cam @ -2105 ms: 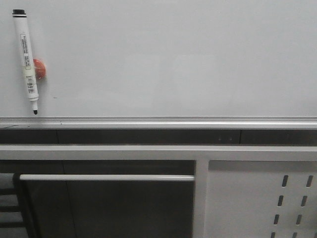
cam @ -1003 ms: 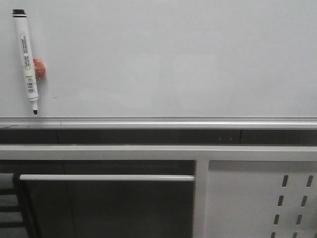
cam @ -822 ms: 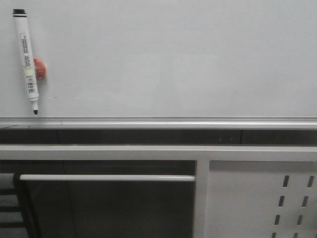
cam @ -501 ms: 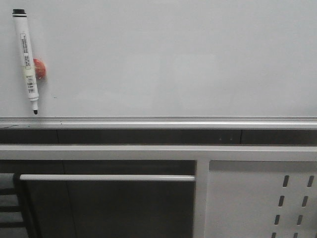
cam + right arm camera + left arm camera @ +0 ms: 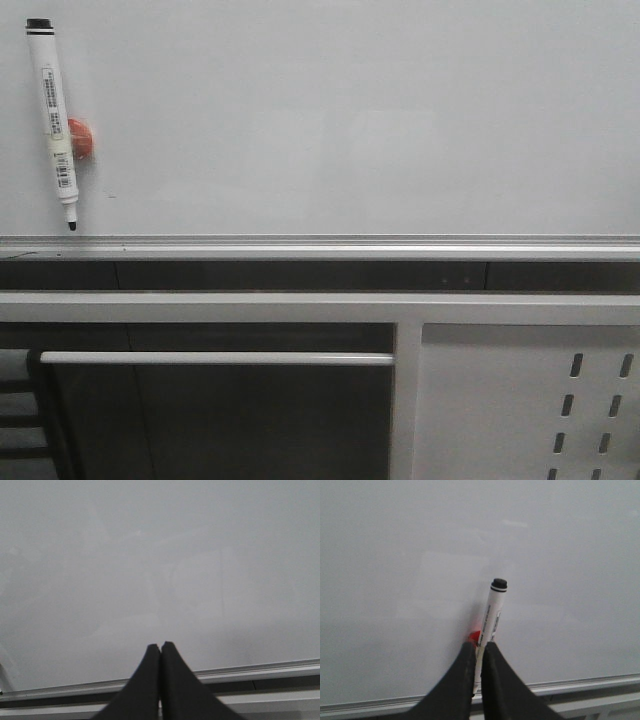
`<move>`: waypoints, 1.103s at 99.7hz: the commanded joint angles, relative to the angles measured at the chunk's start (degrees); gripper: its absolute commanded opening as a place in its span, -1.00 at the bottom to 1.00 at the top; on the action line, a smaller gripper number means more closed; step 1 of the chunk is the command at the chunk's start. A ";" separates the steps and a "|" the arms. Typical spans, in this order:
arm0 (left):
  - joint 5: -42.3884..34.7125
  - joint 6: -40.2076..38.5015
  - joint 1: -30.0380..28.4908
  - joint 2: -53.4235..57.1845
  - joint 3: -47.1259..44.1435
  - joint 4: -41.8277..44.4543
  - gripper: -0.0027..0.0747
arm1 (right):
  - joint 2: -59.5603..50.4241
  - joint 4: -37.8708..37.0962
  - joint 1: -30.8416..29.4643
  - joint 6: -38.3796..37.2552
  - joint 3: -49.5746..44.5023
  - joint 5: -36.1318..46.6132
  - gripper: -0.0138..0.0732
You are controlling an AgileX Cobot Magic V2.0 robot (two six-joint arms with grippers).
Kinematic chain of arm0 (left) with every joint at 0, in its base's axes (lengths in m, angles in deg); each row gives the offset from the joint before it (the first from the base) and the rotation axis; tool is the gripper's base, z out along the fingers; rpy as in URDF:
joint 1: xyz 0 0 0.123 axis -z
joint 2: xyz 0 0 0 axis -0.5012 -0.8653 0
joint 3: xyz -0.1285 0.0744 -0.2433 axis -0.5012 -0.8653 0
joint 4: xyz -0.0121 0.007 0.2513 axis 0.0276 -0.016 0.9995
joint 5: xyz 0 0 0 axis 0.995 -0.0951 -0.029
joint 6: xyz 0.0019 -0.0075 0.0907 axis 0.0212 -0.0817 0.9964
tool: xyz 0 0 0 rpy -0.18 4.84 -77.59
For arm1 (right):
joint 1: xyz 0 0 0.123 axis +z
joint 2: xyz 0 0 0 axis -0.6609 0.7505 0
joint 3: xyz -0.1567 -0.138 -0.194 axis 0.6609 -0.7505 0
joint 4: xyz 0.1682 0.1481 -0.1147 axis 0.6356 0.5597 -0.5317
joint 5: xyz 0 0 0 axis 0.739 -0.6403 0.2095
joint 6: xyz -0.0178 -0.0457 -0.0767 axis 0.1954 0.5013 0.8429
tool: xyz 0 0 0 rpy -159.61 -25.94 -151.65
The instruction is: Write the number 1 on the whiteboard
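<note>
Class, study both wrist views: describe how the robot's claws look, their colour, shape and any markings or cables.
Both the left claw and the right claw have two matte black fingers, broad at the base and tapering in a curve to narrow tips. No markings, labels or cables show on them. The arms themselves are out of view.

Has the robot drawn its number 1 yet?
Not yet. The whiteboard shows no pen stroke, so nothing is done. The marker sits on the board beside an orange magnet, with no hand holding it. The left hand points at it; the right hand is shut. Left to do: grab the marker and write the 1.
</note>
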 commanded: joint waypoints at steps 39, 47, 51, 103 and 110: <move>-32.19 -0.62 0.90 -27.05 -0.03 4.43 0.39 | 1.21 0.02 -0.11 0.05 2.21 2.48 -0.86; -38.59 -0.62 0.90 -31.53 -1.00 4.43 0.37 | 1.21 0.27 -0.11 0.05 2.21 2.48 -0.86; -41.40 -0.62 0.90 -33.36 -1.54 4.43 0.36 | 1.21 0.36 -0.11 0.05 2.21 2.48 -0.86; -62.33 1.58 0.90 -55.85 -2.25 3.08 0.26 | 1.21 0.36 -0.11 0.05 2.21 2.80 -0.86; -62.33 2.69 0.90 -55.85 -2.04 2.42 0.26 | 1.21 0.36 -0.11 0.05 2.21 2.91 -0.86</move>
